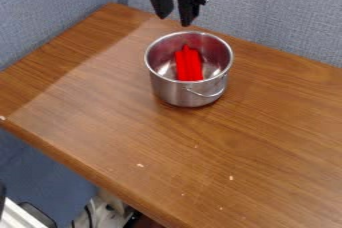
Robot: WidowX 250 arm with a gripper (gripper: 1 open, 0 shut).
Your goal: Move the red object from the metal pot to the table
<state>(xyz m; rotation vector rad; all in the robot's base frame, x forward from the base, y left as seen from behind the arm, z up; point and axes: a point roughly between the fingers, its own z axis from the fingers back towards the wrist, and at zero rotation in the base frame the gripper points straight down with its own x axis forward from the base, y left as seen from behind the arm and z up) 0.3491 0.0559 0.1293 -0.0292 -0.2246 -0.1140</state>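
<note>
The red object (190,64) lies inside the metal pot (189,68), which stands on the brown wood-grain table (94,102) toward its back right. My black gripper (175,10) hangs above and behind the pot, near the top edge of the view. Its two fingers stand apart and nothing is between them, so it is open. It touches neither the pot nor the red object.
The table's front edge runs diagonally from the left to the bottom right. A blue-grey wall (267,12) rises behind the table. Floor clutter (107,212) shows below the front edge.
</note>
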